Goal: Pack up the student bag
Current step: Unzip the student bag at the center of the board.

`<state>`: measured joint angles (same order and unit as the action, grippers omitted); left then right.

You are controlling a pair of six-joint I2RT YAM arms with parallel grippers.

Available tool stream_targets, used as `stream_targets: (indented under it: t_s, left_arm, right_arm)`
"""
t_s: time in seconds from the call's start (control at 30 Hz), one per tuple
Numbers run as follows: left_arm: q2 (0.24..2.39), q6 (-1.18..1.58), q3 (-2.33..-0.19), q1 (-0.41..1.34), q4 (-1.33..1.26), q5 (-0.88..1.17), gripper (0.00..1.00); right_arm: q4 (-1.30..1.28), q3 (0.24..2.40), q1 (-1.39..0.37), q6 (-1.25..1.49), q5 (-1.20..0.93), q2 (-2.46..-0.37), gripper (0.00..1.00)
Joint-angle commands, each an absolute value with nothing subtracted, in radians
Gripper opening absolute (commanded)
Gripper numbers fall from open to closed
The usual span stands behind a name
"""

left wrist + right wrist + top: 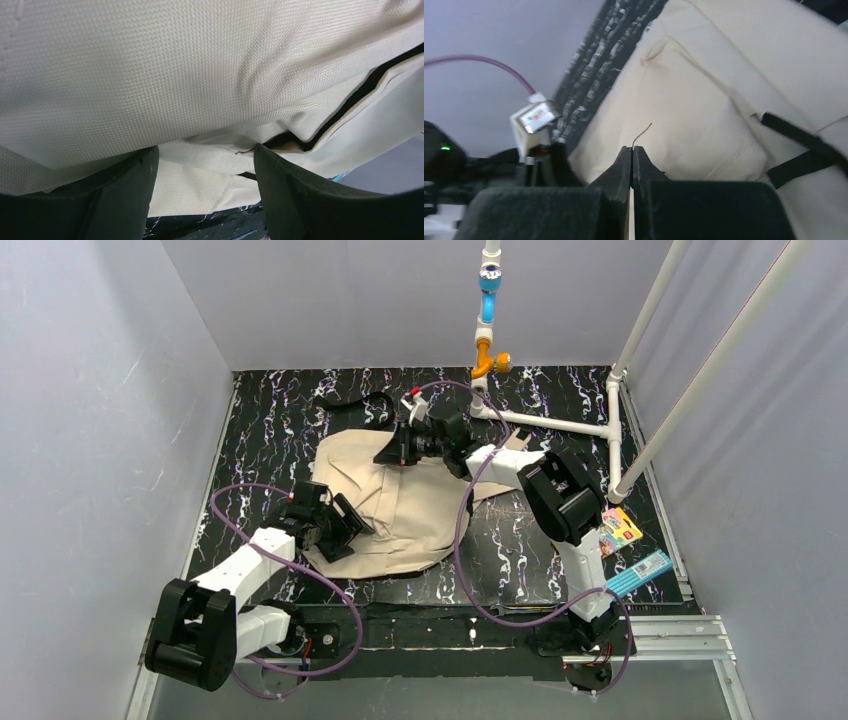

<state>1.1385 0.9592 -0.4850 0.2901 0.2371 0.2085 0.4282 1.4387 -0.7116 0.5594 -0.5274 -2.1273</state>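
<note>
The student bag (410,505), beige fabric, lies flat in the middle of the black marbled table. My left gripper (352,525) is at the bag's near left edge. In the left wrist view this gripper (205,150) stands open, its fingers astride a fold of the bag (175,75) beside a dark zip slit. My right gripper (385,452) is over the bag's far edge. Seen from the right wrist, this gripper (632,147) is shut just above the bag (694,110). A thin thread sticks up at its tips. I cannot tell whether it is pinched.
Colourful books (620,528) and a blue flat case (638,574) lie at the right edge of the table. A white pipe frame (545,423) stands at the back right. A black strap (350,400) trails behind the bag. Grey walls close in both sides.
</note>
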Motion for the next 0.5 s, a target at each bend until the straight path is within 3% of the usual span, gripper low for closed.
stream_targets:
  t_s: [0.0,0.13,0.47]
  left_arm:
    - [1.193,0.969,-0.445,0.290,0.183,0.123,0.68]
    - [1.180,0.991,-0.439,0.291,0.174,0.109,0.69]
    - [1.197,1.044,-0.420,0.291,0.094,0.106,0.67]
  right_arm:
    - [0.810,1.320,-0.726,1.069,-0.702,-2.066,0.01]
    - [1.028,1.205,-0.736,1.284,-0.708,-2.067,0.01]
    - [0.840,1.011,-0.835,1.055,-0.607,-1.932,0.01]
